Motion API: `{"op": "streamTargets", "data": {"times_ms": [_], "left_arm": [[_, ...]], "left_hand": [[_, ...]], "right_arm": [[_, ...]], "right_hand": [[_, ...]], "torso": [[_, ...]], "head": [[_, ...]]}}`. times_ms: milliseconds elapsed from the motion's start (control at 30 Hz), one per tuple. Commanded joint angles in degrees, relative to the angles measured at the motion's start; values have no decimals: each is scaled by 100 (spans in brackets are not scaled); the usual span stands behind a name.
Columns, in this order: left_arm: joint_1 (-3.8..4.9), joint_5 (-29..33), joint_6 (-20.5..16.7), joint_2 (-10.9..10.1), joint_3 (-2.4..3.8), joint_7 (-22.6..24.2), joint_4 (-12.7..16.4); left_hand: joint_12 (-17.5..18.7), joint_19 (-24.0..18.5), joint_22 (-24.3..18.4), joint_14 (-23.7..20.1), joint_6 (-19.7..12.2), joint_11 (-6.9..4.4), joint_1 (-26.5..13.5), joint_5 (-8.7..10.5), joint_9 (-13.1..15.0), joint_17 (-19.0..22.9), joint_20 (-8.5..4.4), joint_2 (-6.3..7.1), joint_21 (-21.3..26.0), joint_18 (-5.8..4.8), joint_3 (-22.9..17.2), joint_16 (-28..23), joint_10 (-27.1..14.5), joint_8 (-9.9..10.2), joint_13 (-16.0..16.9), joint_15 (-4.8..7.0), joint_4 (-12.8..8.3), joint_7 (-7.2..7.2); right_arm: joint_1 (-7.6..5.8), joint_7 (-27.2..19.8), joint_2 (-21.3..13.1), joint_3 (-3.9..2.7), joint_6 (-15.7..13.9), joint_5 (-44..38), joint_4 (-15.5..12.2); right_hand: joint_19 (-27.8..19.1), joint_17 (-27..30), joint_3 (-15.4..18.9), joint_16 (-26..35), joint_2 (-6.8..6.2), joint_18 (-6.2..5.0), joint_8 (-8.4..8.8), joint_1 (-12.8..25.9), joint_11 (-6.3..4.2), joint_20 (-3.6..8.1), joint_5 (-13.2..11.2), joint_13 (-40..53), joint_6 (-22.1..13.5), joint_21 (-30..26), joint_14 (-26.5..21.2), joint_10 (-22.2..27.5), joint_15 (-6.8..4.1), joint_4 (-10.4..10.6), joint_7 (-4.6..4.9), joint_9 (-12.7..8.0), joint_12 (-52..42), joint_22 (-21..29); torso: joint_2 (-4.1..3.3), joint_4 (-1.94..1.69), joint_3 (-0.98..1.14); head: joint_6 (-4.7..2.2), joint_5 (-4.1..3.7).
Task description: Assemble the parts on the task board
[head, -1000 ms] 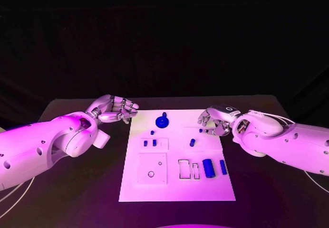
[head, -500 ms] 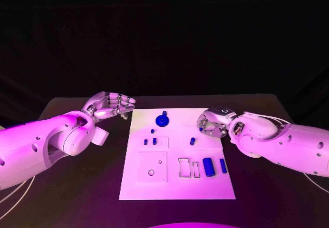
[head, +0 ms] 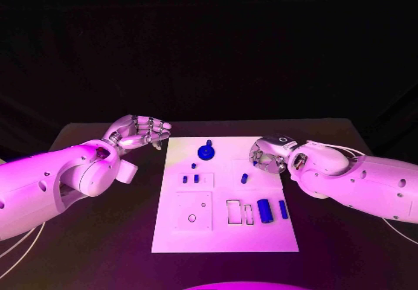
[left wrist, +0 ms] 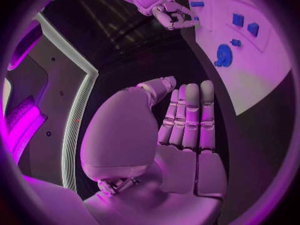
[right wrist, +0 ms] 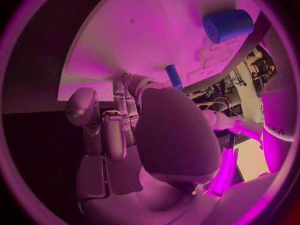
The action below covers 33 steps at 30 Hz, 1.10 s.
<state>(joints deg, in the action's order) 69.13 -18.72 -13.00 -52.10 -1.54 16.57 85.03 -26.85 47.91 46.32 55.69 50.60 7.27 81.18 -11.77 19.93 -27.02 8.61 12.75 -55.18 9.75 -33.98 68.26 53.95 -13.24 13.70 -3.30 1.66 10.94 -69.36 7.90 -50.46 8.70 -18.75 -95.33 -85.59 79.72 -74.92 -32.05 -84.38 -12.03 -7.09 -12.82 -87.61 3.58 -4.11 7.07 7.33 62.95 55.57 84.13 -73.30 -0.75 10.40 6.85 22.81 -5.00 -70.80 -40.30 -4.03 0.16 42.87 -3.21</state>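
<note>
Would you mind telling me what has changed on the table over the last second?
The left hand has lifted and drawn slightly away from the task board, holding nothing. The right hand has turned at the board's right edge; a small blue part now shows at its fingers, but whether it is gripped is unclear. The blue parts on the board, including the round one, lie as before.

The task board (head: 225, 235) is flanked by bare surface (head: 104, 241); its far corners are crowded by the left robot hand (head: 139, 133) and right robot hand (head: 270, 155).
</note>
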Motion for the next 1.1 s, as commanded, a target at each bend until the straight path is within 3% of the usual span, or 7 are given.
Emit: {"op": "streamTargets", "data": {"times_ms": [33,267,500,1100], "left_arm": [[-1,93,-23,1,6,112,18],[-1,105,-29,3,6,120,10],[-1,109,-30,13,6,130,-7],[-2,120,-27,52,6,177,-75]], "left_hand": [[-22,-21,-8,-49,7,12,9,-13,7,7,22,-45,36,79,13,-27,-45,-19,-6,-4,-16,11],[-24,-20,-8,-49,8,12,10,-13,7,7,22,-43,37,79,17,-27,-48,-21,-6,-4,-19,12],[-24,-19,-9,-50,6,12,12,-14,6,8,22,-41,37,80,19,-27,-50,-21,-6,-5,-22,13],[-25,-17,-12,-58,-16,22,14,-24,1,11,25,-39,44,79,27,-33,-80,-16,-11,-10,-30,23]], "right_arm": [[66,113,53,37,326,-168,12],[77,264,69,37,341,-312,-30],[67,308,-11,34,57,-358,-172],[-155,315,-167,-22,-350,-344,-522]], "right_hand": [[36,-361,-74,-16,101,98,-31,19,-51,25,-36,-8,11,59,353,-88,-39,-48,8,16,27,-29],[48,-338,-181,-7,89,105,-57,92,-59,29,-24,-23,29,115,348,-144,-49,-162,2,56,63,-84],[72,-347,-255,-13,84,121,-72,156,-66,28,-6,-34,38,199,350,-188,-60,-231,-2,83,83,-146],[99,-364,-361,-26,75,135,-93,254,-76,22,-70,-50,46,292,355,-236,-75,-340,-8,124,110,-221]], "torso": [[1,3,3],[6,1,4],[11,1,6],[9,0,6]], "head": [[11,-6],[22,-5],[18,0],[-13,7]]}}
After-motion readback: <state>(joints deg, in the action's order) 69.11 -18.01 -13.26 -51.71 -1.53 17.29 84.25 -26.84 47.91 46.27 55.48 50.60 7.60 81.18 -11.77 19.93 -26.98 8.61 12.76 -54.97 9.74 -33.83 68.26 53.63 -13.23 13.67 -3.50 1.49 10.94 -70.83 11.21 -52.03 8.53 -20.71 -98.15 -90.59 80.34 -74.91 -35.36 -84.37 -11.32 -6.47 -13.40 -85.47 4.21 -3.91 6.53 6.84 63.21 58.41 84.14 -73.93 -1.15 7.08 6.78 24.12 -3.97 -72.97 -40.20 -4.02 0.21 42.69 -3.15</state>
